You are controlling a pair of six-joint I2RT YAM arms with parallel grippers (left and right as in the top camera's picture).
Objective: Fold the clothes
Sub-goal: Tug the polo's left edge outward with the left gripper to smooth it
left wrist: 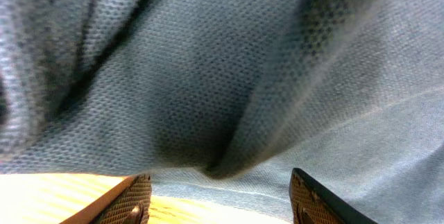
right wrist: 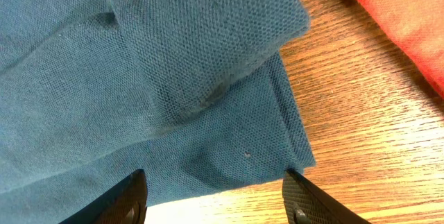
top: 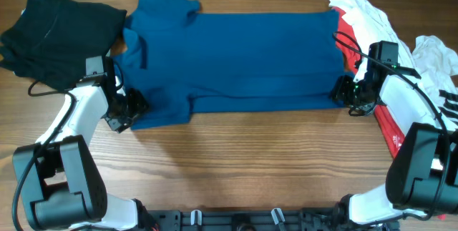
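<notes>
— Across the middle of the tabletop [top: 243,163], what do you have?

— I have the blue polo shirt [top: 236,59] spread flat and lying sideways, with its collar toward my left arm and its hem toward my right. One sleeve is turned in over the body near the collar.

— Where is the left pincer?

— My left pincer [top: 131,109] sits at the shirt's near left corner. On its wrist camera the fingers [left wrist: 132,200] stand apart, low over the wood, and a fold of blue cloth sags down just above the gap. I read it as spread.

— And the right one?

— My right pincer [top: 345,91] is at the near right corner, by the hem. Its fingers [right wrist: 125,203] are spread too, one on each side of the hem corner, which lies flat on the wood between them.

— Any other clothes?

— A red garment [right wrist: 402,23] lies just beyond the hem on the right, with white garments [top: 358,9] heaped beside and over it. A black garment [top: 57,23] sits at the far left, touching the shirt's collar end.
</notes>
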